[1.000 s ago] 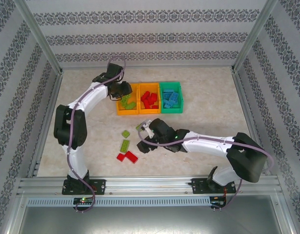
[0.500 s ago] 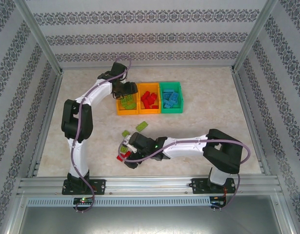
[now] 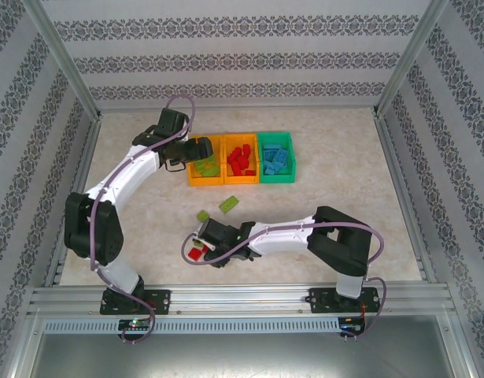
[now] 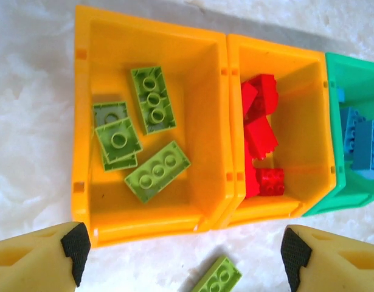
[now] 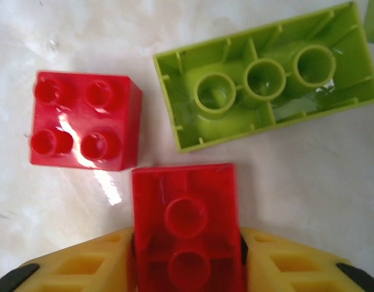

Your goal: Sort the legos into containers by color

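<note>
- Legos [image 3: 202,215] loose on the table [image 3: 344,173] number at least five. From above I count two lime ones lying in the open, and my right wrist camera shows two red ones and one more lime.
- My right gripper [image 5: 185,267] sits low over the near-left part of the table. It pinches the upturned red lego [image 5: 185,219], with my yellow fingers [image 5: 83,271] pressed against its two long sides.
- One square red lego [image 5: 83,121], four studs up, lies just beside a corner of the pinched one.
- One upturned lime lego [image 5: 266,82], showing three round tubes, lies just beyond with a thin strip of table between. It is tight there.
- Three bins stand joined in a row toward the far middle of the table: left orange bin [image 4: 83,152], middle orange bin [image 4: 314,115], green bin [image 4: 351,194].
- The left orange bin holds at least four lime legos: two long ones, plus a square one resting on another.
- The middle orange bin holds a heap of red, at least four. The green bin holds blue ones, cut off by the picture edge, so I cannot count them.
- My left gripper [image 4: 185,249] is raised by the left orange bin, spread wide, with nothing between its black fingertips [image 4: 75,246].
- A stray lime lego [image 4: 216,277] lies on the table just in front of where the two orange bins meet.
- Stud tops are too small and glossy for me to read anything on them.
- The far right corner of the table is bare and wide open. A metal rail [image 3: 242,298] borders the near edge, and patterned walls [image 3: 242,63] close the other sides.
</note>
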Controlling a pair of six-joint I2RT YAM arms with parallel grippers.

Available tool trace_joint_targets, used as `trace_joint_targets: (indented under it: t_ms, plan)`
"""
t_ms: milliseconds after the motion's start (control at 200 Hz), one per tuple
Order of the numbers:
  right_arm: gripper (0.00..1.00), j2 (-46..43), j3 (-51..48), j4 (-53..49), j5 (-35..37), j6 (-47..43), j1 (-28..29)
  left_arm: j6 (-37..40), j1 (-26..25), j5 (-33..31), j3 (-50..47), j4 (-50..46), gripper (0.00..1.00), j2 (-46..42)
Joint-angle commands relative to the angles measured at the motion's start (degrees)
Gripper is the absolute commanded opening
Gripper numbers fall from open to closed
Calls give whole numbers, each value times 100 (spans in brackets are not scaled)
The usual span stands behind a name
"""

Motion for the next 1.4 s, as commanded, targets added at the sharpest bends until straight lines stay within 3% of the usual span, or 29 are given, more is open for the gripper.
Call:
trace_joint_targets:
  t_ms: [0,155,295,485,684,1024,1394]
  plan:
    - [35,-192,-116,-128,331,-41,-86,168,63,-140,-447,181,86,-397]
    - [32,-972,-521,392,-8,87,-597,145,21,-314,-1146,298,90,-1027]
    - [32,-1220,-285,423,-219,-82,-1163,75,-140,-430,-1772,277,91,-1438]
    - [31,-786,471,427,-899,404,-2514,78,-470,-860,-2635,326,92,-1886]
    - [31,75,1822,-220,-736,638,-3363,166,-905,-945,-3295,356,92,-2398]
    - [38,1230,3292,-974,-379,979,-3864,157,-2001,-1154,-4104,133,92,-3106]
    - [54,1478,3665,-1168,-448,1023,-4041,-79,-2723,-1015,-4626,-101,91,-3275]
